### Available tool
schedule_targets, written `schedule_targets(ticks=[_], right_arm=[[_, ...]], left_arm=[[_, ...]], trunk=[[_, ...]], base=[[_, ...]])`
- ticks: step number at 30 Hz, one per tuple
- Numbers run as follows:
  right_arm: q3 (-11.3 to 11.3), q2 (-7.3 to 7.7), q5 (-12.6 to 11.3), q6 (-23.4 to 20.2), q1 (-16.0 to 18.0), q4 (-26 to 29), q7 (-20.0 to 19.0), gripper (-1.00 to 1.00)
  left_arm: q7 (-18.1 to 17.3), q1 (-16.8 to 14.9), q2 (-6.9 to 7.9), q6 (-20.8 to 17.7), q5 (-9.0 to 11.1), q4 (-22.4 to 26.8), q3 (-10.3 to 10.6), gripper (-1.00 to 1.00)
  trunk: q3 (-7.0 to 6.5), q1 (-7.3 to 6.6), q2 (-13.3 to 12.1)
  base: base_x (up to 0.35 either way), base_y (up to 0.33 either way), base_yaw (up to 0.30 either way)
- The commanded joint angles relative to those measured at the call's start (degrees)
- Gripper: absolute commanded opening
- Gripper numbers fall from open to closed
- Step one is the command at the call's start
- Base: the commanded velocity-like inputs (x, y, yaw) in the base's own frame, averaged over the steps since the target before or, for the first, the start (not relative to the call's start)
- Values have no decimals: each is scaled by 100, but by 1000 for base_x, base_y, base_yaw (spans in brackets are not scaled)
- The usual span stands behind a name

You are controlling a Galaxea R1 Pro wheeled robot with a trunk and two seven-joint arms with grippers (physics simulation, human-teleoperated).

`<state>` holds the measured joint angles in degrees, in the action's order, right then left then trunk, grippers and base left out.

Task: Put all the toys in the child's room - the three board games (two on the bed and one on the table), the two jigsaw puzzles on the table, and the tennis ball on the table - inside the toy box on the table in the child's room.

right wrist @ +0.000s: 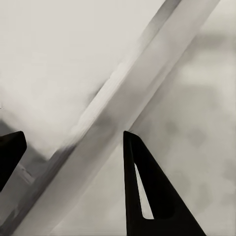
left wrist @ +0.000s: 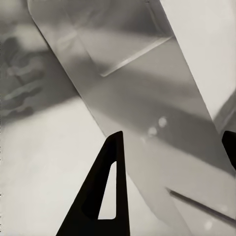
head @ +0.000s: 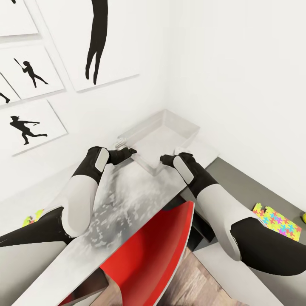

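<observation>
The toy box (head: pixel 185 124), a shallow light grey tray, sits in the corner of the pale table (head: pixel 127 199) with nothing visible inside. My left gripper (head: pixel 131 150) is at its near-left side and my right gripper (head: pixel 164 160) at its near corner. In the left wrist view the open gripper (left wrist: pixel 169 145) straddles the toy box wall (left wrist: pixel 147 98). In the right wrist view the open gripper (right wrist: pixel 73 133) straddles the toy box rim (right wrist: pixel 123 98). One jigsaw puzzle (head: pixel 276 220) lies on the dark lower section, the tennis ball (head: pixel 304 217) beside it. Another jigsaw puzzle (head: pixel 33 216) peeks out behind my left arm.
A red chair (head: pixel 157 250) stands close under the table's front edge, between my arms. White walls with black baseball-player pictures (head: pixel 29 125) meet right behind the toy box. Wood floor (head: pixel 199 280) shows beside the chair.
</observation>
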<state>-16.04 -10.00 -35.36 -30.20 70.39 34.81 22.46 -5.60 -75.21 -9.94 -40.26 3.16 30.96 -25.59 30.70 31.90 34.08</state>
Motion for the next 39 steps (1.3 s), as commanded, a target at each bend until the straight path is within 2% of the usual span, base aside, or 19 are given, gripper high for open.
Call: schedule_targets(ticks=[1,6,27,31,39], right_arm=[[-17,0,-99,-23,1,-1,59,-100],[-16,0,-176,-22,1,-1,61,-100],[-22,0,-182,-21,1,-1,64,-100],[-22,0,-182,-21,1,-1,63,-100],[-22,0,-182,-21,1,-1,64,-100]], left_arm=[[7,-4,-6,-35,-26,7,-34,-100],[7,-3,-6,-38,-26,7,-35,-100],[7,-3,-6,-36,-26,7,-34,-100],[7,-3,-6,-35,-26,7,-34,-100],[7,-3,-6,-35,-26,7,-39,-100]], trunk=[[8,2,6],[8,2,6],[8,2,6],[-64,-85,-155],[-64,-85,-155]], base=[[0,0,0],[0,0,0],[0,0,0],[0,0,0],[0,0,0]])
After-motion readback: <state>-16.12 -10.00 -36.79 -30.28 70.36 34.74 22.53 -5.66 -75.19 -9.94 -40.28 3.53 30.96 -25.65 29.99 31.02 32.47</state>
